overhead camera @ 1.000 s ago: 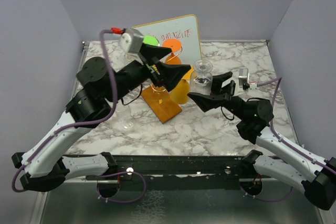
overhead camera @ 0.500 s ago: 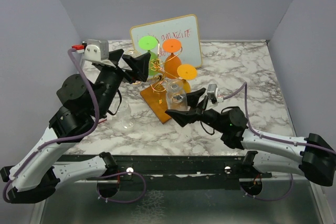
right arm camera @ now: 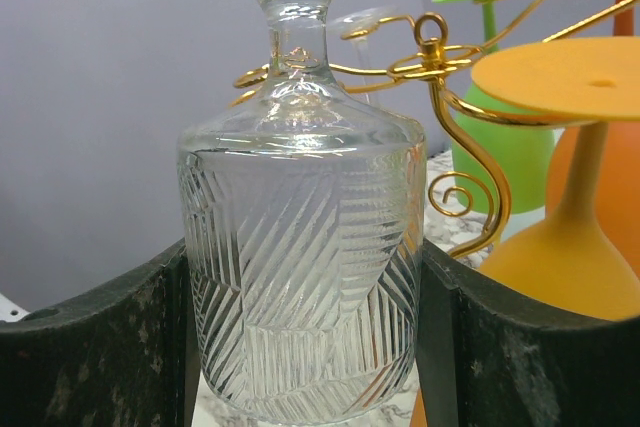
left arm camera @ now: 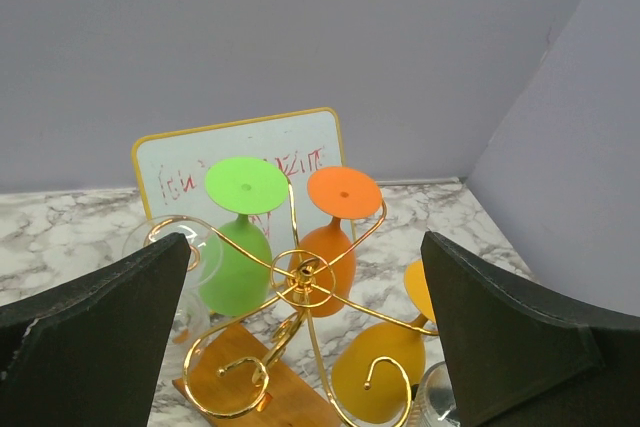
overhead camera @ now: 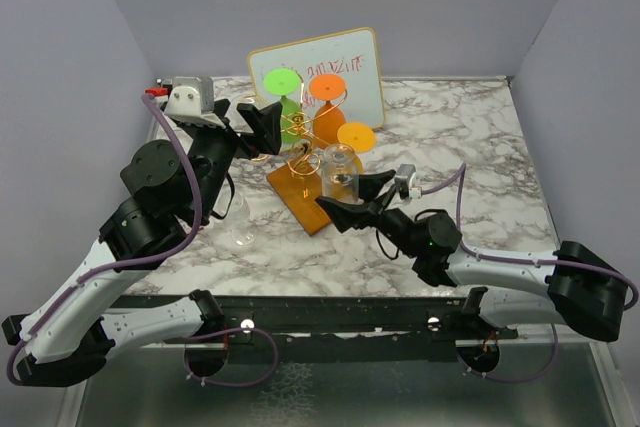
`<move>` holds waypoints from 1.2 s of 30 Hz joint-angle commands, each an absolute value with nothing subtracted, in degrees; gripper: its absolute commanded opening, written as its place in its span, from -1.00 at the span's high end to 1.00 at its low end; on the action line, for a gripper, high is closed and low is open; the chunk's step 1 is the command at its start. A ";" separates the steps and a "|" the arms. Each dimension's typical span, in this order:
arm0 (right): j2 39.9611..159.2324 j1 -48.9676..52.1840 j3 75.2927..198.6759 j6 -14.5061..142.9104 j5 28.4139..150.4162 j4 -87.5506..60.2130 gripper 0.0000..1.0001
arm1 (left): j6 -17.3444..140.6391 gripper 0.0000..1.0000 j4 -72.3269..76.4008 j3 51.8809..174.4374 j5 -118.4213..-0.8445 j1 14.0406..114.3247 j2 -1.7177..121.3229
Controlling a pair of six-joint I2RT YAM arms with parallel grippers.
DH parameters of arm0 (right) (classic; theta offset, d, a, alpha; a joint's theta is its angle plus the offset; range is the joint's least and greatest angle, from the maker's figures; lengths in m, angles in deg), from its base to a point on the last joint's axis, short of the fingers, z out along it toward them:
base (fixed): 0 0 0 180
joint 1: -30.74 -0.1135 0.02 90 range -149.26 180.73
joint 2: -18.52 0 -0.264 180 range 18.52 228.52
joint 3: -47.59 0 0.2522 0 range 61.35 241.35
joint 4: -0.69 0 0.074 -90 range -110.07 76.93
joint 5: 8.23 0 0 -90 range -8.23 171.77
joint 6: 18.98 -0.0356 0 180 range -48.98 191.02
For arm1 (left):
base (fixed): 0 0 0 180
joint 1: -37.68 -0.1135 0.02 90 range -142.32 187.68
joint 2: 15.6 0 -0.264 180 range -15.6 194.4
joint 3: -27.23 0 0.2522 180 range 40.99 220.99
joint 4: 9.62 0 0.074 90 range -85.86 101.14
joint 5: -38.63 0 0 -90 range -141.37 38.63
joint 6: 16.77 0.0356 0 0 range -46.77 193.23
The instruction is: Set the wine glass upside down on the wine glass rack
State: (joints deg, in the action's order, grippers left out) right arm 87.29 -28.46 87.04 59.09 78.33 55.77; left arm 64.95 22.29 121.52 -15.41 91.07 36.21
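Note:
The wine glass (overhead camera: pixel 338 169) is clear with cut ribs and hangs upside down, foot up, between my right gripper's (overhead camera: pixel 350 197) fingers. In the right wrist view the gripper (right arm camera: pixel 300 367) is shut on its bowl (right arm camera: pixel 300 277). Its stem crosses a gold arm of the wine glass rack (right arm camera: pixel 440 77); I cannot tell whether it sits in the hook. The rack (overhead camera: pixel 305 142) stands on its orange-brown wooden base (overhead camera: pixel 300 202). My left gripper (overhead camera: pixel 262 125) is open and empty just left of the rack, which shows between its fingers (left arm camera: pixel 300 272).
Green (overhead camera: pixel 284 87), orange (overhead camera: pixel 327 97) and yellow (overhead camera: pixel 352 142) glasses hang upside down on the rack. Another clear glass (left arm camera: pixel 140 247) is at the rack's left side. A yellow-framed whiteboard (overhead camera: pixel 350 62) leans behind the rack. Grey walls enclose the marble table (overhead camera: pixel 470 147).
My right gripper has moved the clear wine glass a little leftward and down beside the rack. My left gripper has drawn back from over the rack to its left side.

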 commanded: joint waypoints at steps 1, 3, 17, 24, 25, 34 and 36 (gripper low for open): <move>87.90 -28.85 86.57 60.94 74.82 62.68 0.97 | 65.89 -0.98 22.77 122.02 -13.95 91.38 36.40; 88.46 -28.85 86.71 61.36 74.79 62.54 0.97 | 65.93 -0.98 22.77 122.15 -13.96 91.38 36.51; 96.01 -28.85 89.51 61.30 73.86 67.49 0.97 | 65.93 -0.98 22.88 122.81 -15.48 91.38 36.79; 98.98 -28.85 91.36 60.90 74.38 70.10 0.97 | 66.05 -0.98 22.95 123.13 -15.72 91.38 36.21; 99.39 -28.85 91.71 60.97 74.32 70.20 0.97 | 66.10 -0.98 23.01 123.16 -15.69 91.38 36.19; 103.37 -28.85 94.58 60.47 75.07 71.57 0.97 | 66.26 -0.98 23.28 123.29 -16.05 91.38 36.28; 104.06 -28.85 95.08 60.39 75.18 71.63 0.97 | 66.26 -0.98 23.30 123.25 -16.04 91.38 36.27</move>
